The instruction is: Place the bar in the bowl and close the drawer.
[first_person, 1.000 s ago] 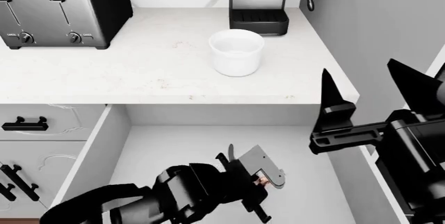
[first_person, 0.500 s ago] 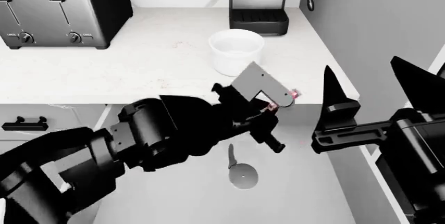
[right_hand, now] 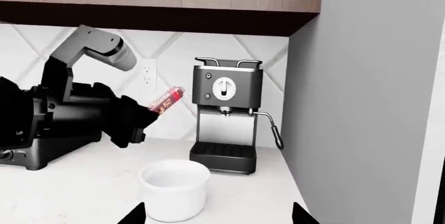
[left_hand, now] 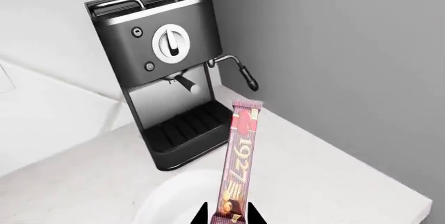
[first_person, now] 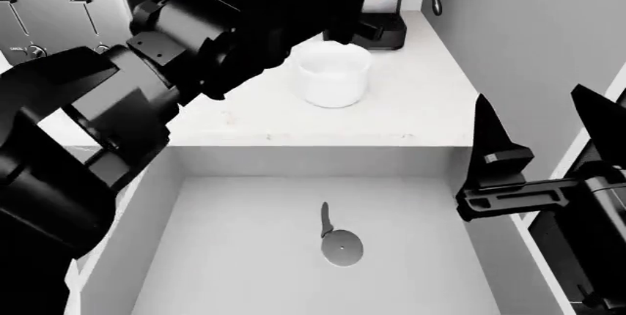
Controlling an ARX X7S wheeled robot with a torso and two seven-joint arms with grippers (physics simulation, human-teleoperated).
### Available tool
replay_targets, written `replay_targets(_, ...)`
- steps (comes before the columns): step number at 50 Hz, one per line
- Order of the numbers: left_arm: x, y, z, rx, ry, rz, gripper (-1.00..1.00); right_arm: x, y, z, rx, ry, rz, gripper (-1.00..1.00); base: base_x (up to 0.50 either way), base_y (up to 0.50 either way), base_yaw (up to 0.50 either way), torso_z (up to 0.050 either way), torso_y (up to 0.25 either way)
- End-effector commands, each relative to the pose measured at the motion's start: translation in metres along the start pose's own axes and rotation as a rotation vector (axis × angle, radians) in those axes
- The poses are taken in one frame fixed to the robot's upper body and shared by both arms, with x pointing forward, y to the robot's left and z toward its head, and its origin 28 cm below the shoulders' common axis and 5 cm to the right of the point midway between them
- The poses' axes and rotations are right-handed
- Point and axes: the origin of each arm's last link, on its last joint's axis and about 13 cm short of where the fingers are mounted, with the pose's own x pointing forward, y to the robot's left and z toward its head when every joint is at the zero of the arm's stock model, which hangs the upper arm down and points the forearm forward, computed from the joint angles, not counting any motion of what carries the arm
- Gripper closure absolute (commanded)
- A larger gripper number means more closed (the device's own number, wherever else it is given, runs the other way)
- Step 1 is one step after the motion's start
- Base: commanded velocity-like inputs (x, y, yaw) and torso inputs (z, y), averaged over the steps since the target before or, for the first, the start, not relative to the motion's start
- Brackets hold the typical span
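So about halfway on the first part, I'd say: the left tool (left_hand: 227,219) has the bar (left_hand: 238,159) pinched by one end and holds it up in the air over the table (first_person: 245,95), roughly above the bowl (first_person: 333,73) and in front of the coffee machine (right_hand: 227,120). It's not in the bowl, so the drop is left to do, and the bowl looks empty. The drawer (first_person: 245,256) is wide open under the table edge, so closing it is left too. The right tool (first_person: 543,135) hangs beside the drawer with its fingers spread wide, holding nothing. Counting: one bar, one bowl, one open drawer, one pizza cutter (first_person: 338,240) lying in it, one coffee machine, one toaster (first_person: 59,15).
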Motion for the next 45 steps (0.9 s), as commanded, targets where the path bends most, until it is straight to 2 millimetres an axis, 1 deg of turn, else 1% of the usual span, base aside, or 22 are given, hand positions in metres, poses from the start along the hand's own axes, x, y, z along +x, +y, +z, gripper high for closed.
replay_targets(1,0.003,0.004,0.018,-0.015,-0.057,0.048,1.0,0.001,-0.002,0.0,0.028,-0.033,-0.006,-1.0,0.0,0.0,0.0,0.0,0.0)
replay_targets(13,0.006,0.011,0.0,-0.022,0.008,0.123,1.0,0.001,-0.003,-0.001,0.033,-0.028,-0.005,-1.0,0.0,0.0,0.0,0.0,0.0)
replay_targets(18,0.008,0.009,-0.009,-0.029,0.031,0.126,1.0,-0.002,-0.003,0.001,0.034,-0.037,-0.004,-1.0,0.0,0.0,0.0,0.0,0.0)
replay_targets(26,0.009,0.006,-0.015,-0.026,0.049,0.111,1.0,-0.004,0.0,0.006,0.028,-0.05,0.014,-1.0,0.0,0.0,0.0,0.0,0.0)
replay_targets(32,0.009,0.004,-0.016,-0.024,0.053,0.106,1.0,-0.005,0.0,0.006,0.032,-0.047,0.019,-1.0,0.0,0.0,0.0,0.0,0.0)
replay_targets(42,0.008,0.007,-0.013,-0.009,0.057,0.125,1.0,-0.005,0.001,0.007,0.042,-0.047,0.022,-1.0,0.0,0.0,0.0,0.0,0.0)
replay_targets(45,0.008,0.008,-0.012,-0.005,0.056,0.13,1.0,-0.004,0.001,0.006,0.044,-0.045,0.024,-1.0,0.0,0.0,0.0,0.003,-0.136)
